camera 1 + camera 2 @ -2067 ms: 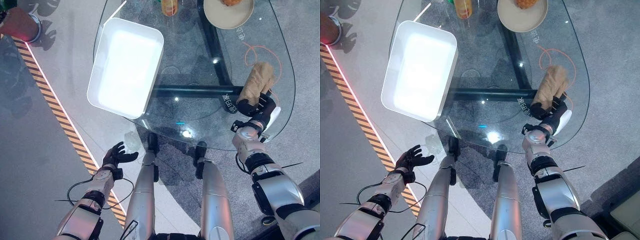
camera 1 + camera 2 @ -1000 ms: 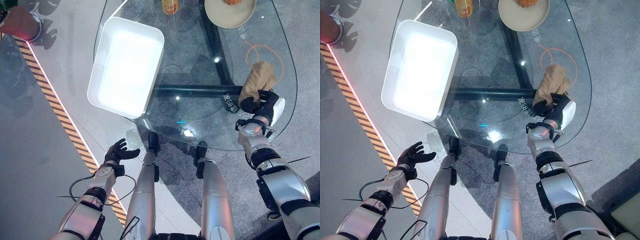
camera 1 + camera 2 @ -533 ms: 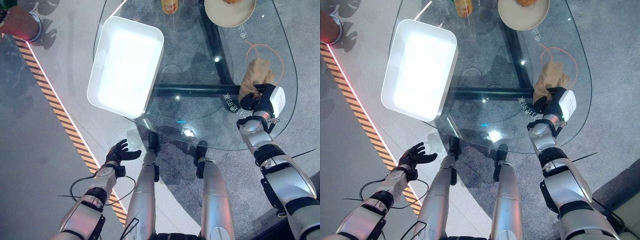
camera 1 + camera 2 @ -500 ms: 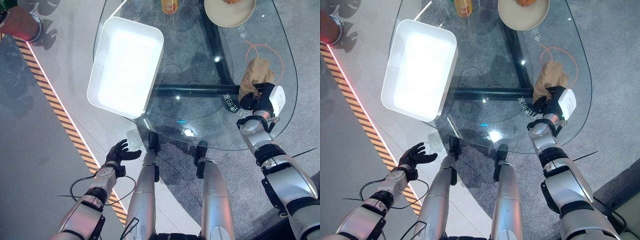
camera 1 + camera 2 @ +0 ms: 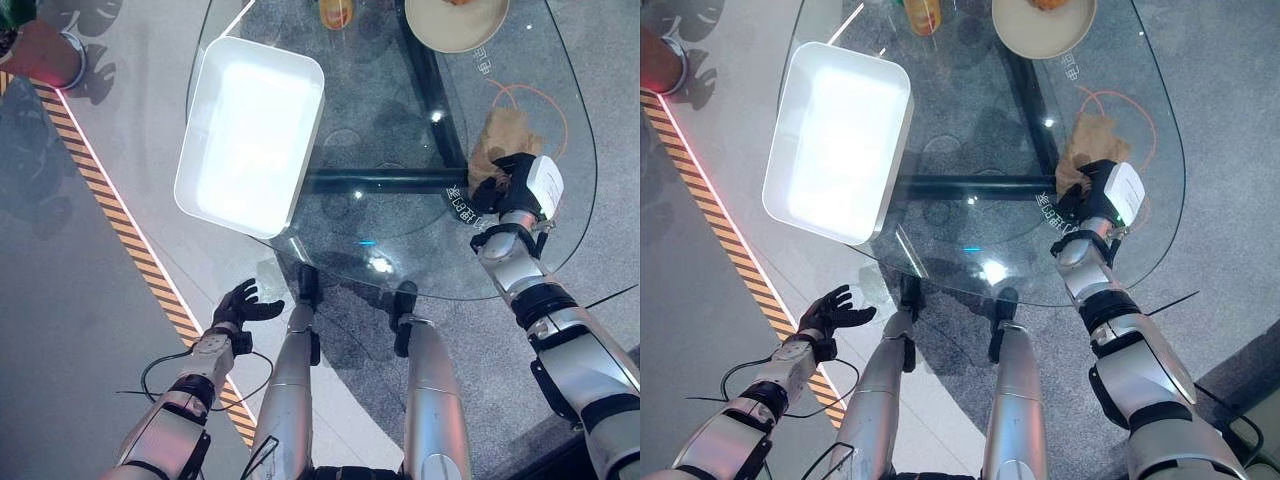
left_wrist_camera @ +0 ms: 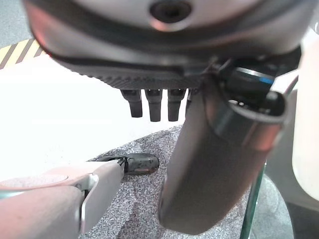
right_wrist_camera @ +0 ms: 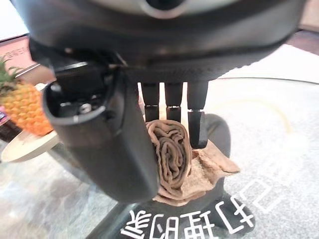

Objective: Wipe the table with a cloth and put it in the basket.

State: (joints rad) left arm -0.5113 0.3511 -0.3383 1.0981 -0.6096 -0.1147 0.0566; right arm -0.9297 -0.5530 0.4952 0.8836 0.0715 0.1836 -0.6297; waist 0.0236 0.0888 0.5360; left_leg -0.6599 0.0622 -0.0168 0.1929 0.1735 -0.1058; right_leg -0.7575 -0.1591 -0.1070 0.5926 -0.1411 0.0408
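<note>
Since the earlier frames, the right hand (image 5: 510, 185) has drawn the tan cloth (image 5: 498, 138) toward the table's middle, bunching it into a smaller heap; the basket has not shifted. Left to right: the left hand (image 5: 240, 303) hangs low beside the table over the floor, fingers loosely spread and empty, near the striped floor tape (image 5: 120, 235). The white basket (image 5: 252, 130) sits on the left part of the glass table (image 5: 400, 270), overhanging its edge. A bottle (image 5: 336, 12) and a plate (image 5: 452, 28) stand at the far edge. The right wrist view shows the right hand's fingers (image 7: 198, 122) curled round the gathered cloth, clamping a fold, with the cloth resting on the glass, well apart from the basket.
</note>
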